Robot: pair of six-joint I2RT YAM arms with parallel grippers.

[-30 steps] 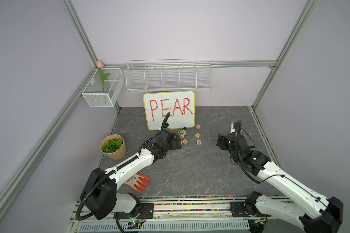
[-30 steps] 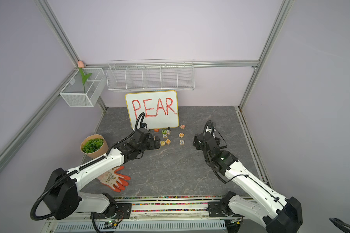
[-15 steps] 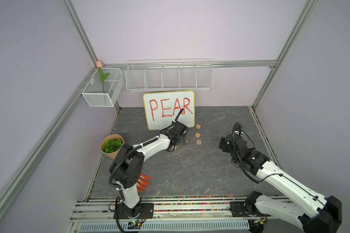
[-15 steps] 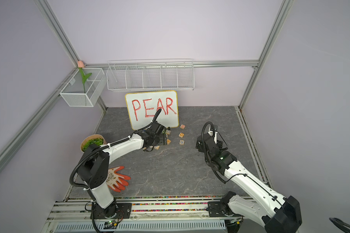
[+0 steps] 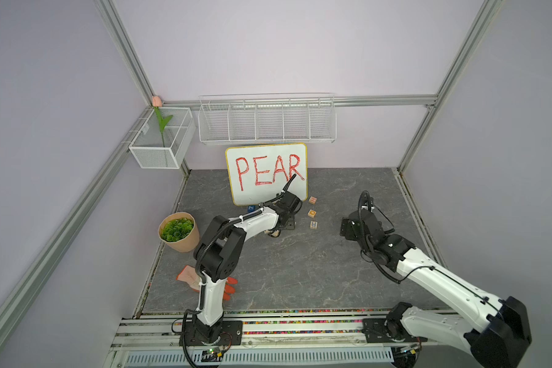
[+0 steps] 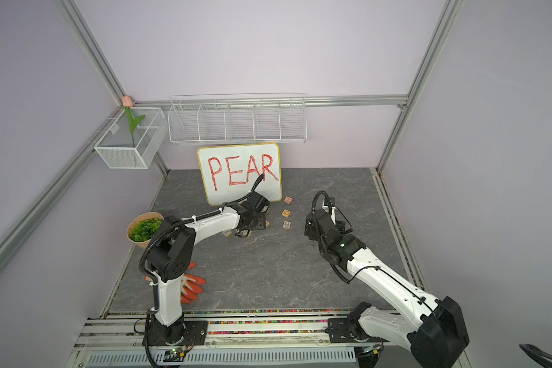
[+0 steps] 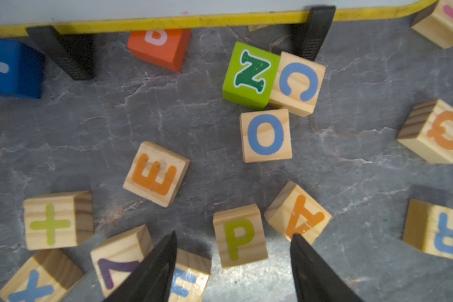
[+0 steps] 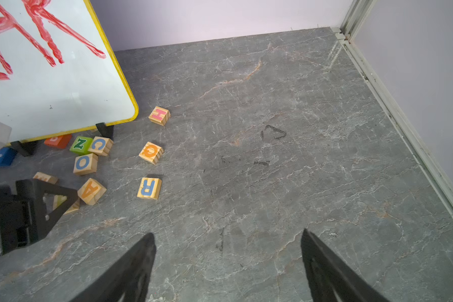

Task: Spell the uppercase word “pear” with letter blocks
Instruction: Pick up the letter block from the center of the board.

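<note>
In the left wrist view the letter blocks lie on the grey floor: the green P [image 7: 239,235], the orange E [image 7: 156,174], the orange A [image 7: 298,213] and the blue R [image 7: 439,230]. My left gripper [image 7: 233,236] is open and straddles the P, with a gap on each side; one finger overlaps the A's corner in the view. In a top view the left gripper [image 5: 281,227] sits low before the whiteboard [image 5: 266,173]. My right gripper [image 8: 228,233] is open over bare floor, with the R [image 8: 149,188] and A [image 8: 91,191] ahead of it.
Other cubes crowd the P: O [image 7: 266,134], C [image 7: 297,82], green N [image 7: 250,75], Q [image 7: 441,130], plus sign [image 7: 50,224] and several more. An H cube [image 5: 312,200] lies by the board. A plant pot [image 5: 179,232] and an orange glove [image 5: 188,277] sit left.
My left arm has stretched forward to the cubes in front of the whiteboard, and its jaws have narrowed round the P. The right arm has barely shifted.
</note>
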